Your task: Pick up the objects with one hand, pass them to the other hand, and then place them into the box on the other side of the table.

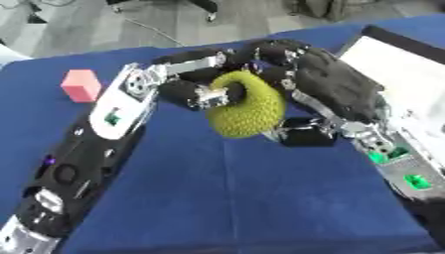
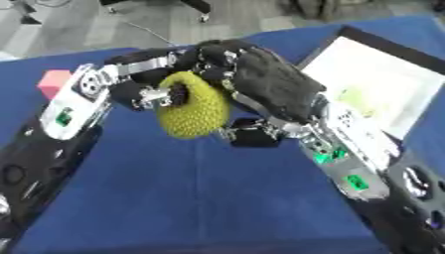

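Where the two hands meet above the blue table (image 1: 260, 198), the yellow-green spiky fruit (image 1: 250, 106) sits between them: left hand (image 1: 195, 79) fingers curl round its upper side, right hand (image 1: 326, 82) fingers wrap its far side, thumb beneath. A pink block (image 1: 81, 85) lies well apart, left; white box (image 2: 382, 84) right.

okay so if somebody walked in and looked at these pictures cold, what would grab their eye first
First the bumpy yellow-green durian-like fruit, held above the middle of the blue table with both black hands on it: the left hand curls round it from the left, and the right hand covers it from the right. Next, a pink block lies far left, and a white-bottomed box sits at the right edge.
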`<state>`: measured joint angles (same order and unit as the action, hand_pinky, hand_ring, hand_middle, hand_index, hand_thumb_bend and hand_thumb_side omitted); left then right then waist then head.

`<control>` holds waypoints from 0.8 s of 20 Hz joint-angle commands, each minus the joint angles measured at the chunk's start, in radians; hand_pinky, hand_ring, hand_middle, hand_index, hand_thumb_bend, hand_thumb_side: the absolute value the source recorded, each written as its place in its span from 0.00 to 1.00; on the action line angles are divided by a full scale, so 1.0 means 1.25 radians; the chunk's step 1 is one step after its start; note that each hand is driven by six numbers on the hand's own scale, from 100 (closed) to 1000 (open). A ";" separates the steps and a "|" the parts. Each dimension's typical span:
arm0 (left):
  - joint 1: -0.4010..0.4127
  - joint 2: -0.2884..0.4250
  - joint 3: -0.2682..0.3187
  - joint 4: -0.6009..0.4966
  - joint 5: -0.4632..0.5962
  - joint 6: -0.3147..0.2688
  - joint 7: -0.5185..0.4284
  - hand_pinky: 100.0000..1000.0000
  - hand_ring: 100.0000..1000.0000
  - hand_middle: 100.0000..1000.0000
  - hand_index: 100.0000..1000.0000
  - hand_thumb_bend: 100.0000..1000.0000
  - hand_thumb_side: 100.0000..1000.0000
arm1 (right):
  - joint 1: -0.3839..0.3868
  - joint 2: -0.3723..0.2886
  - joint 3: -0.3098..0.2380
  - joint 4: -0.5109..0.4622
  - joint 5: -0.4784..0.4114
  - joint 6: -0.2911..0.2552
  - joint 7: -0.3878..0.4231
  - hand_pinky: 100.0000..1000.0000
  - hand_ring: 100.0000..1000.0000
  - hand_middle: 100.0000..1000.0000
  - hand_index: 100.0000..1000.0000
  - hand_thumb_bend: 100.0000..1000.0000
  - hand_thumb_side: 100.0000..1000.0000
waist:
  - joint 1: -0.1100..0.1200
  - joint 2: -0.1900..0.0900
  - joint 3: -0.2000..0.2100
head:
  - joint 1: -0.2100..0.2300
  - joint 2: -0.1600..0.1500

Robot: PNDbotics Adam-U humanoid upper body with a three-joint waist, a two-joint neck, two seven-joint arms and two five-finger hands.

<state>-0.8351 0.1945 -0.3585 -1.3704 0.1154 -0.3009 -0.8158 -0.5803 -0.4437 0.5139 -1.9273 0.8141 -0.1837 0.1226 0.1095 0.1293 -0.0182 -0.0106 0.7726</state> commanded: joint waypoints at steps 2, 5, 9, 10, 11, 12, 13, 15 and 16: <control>-0.018 0.008 0.000 -0.028 0.015 -0.079 -0.073 0.59 0.47 0.53 0.68 0.00 0.80 | 0.000 0.000 0.005 0.051 -0.013 0.014 -0.028 0.78 0.88 0.77 0.27 0.00 0.12 | -0.005 -0.007 0.000 | -0.005 -0.002; -0.015 0.013 -0.014 -0.040 0.021 -0.093 -0.073 0.60 0.48 0.54 0.69 0.00 0.83 | 0.001 0.004 0.006 0.070 -0.022 0.016 -0.045 0.78 0.88 0.77 0.27 0.00 0.13 | -0.004 -0.007 0.000 | -0.007 -0.002; -0.013 0.016 -0.031 -0.054 0.031 -0.108 -0.073 0.62 0.50 0.56 0.72 0.00 0.89 | 0.002 0.010 0.004 0.083 -0.027 0.018 -0.061 0.78 0.88 0.77 0.27 0.00 0.13 | -0.003 -0.006 0.000 | -0.010 -0.002; -0.013 0.016 -0.035 -0.057 0.033 -0.111 -0.073 0.62 0.50 0.57 0.73 0.00 0.90 | 0.002 0.011 0.003 0.085 -0.027 0.018 -0.063 0.78 0.88 0.77 0.27 0.00 0.13 | -0.003 -0.006 -0.001 | -0.010 -0.002; -0.012 0.016 -0.038 -0.059 0.034 -0.114 -0.073 0.62 0.50 0.57 0.73 0.00 0.90 | 0.003 0.011 0.003 0.087 -0.028 0.019 -0.065 0.78 0.88 0.77 0.27 0.00 0.13 | -0.003 -0.007 -0.001 | -0.011 -0.002; -0.011 0.016 -0.041 -0.061 0.035 -0.116 -0.073 0.62 0.50 0.57 0.73 0.00 0.91 | 0.003 0.012 0.002 0.089 -0.029 0.020 -0.067 0.78 0.89 0.77 0.27 0.00 0.13 | -0.003 -0.007 -0.001 | -0.011 -0.002; -0.011 0.016 -0.043 -0.062 0.036 -0.118 -0.073 0.62 0.50 0.57 0.73 0.00 0.92 | 0.004 0.013 0.001 0.091 -0.031 0.021 -0.070 0.78 0.89 0.77 0.28 0.00 0.13 | -0.003 -0.006 -0.001 | -0.012 -0.002; -0.009 0.017 -0.046 -0.064 0.038 -0.120 -0.073 0.63 0.51 0.57 0.74 0.00 0.93 | 0.007 0.017 -0.003 0.096 -0.035 0.024 -0.077 0.77 0.89 0.77 0.28 0.00 0.14 | -0.003 -0.006 -0.001 | -0.013 -0.002; -0.009 0.017 -0.048 -0.065 0.040 -0.121 -0.073 0.63 0.51 0.57 0.74 0.00 0.93 | 0.009 0.018 -0.005 0.100 -0.038 0.026 -0.082 0.77 0.89 0.77 0.28 0.00 0.14 | -0.003 -0.006 -0.002 | -0.013 -0.002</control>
<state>-0.8181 0.2218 -0.4055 -1.3680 0.1400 -0.3234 -0.7931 -0.5703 -0.4072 0.5266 -1.8550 0.7688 -0.1669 0.0212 0.1099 0.1319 -0.0199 -0.0247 0.7726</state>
